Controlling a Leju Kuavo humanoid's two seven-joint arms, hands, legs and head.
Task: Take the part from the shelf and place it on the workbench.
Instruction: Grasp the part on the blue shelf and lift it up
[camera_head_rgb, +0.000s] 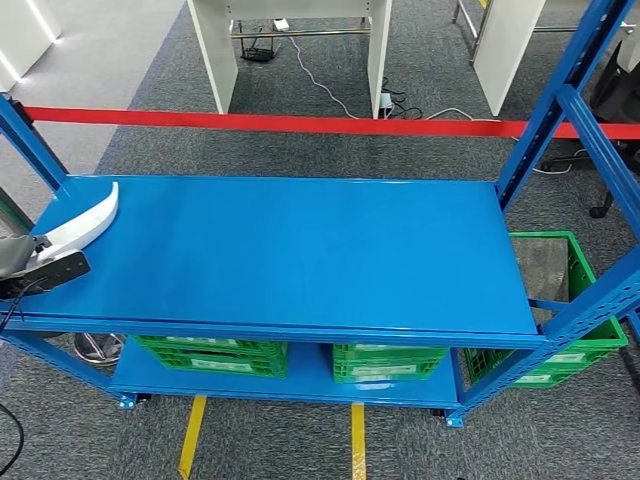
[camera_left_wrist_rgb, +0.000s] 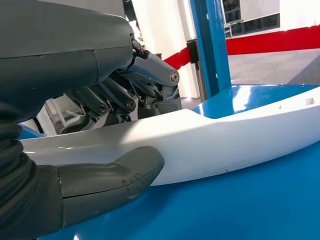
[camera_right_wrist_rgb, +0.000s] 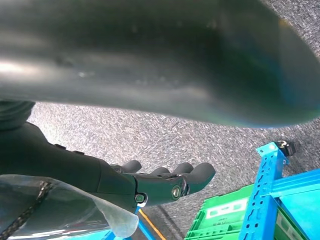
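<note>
The left robot hand (camera_left_wrist_rgb: 113, 135) is closed around one end of a long white part (camera_left_wrist_rgb: 226, 140): in the left wrist view the thick grey thumb (camera_left_wrist_rgb: 113, 175) is pressed along one side of the part and the darker fingers (camera_left_wrist_rgb: 151, 85) are curled over the opposite side. In the head view that robot hand (camera_head_rgb: 30, 262) is seen at the far left edge, above the left end of the blue shelf (camera_head_rgb: 302, 250), with the curved white part (camera_head_rgb: 87, 225) reaching out from it over the shelf board. Whether the part rests on the board or is lifted just clear of it cannot be told.

The right robot hand (camera_right_wrist_rgb: 158, 182) is seen in the right wrist view with nothing held; its dark fingers (camera_right_wrist_rgb: 196, 172) are stretched out nearly straight and laid close side by side. It hangs over grey carpet (camera_right_wrist_rgb: 151, 135), near a blue perforated shelf post (camera_right_wrist_rgb: 264, 195) and a green crate (camera_right_wrist_rgb: 222, 215).

Under the top board, green crates (camera_head_rgb: 211, 355) are lined up on the lower shelf level. Beyond the shelf, a red tape barrier (camera_head_rgb: 264, 122) is stretched across, and white table legs (camera_head_rgb: 215, 55) and cables (camera_head_rgb: 317, 80) are seen on the carpet behind it. Yellow floor lines (camera_head_rgb: 192, 435) are marked in front of the shelf.
</note>
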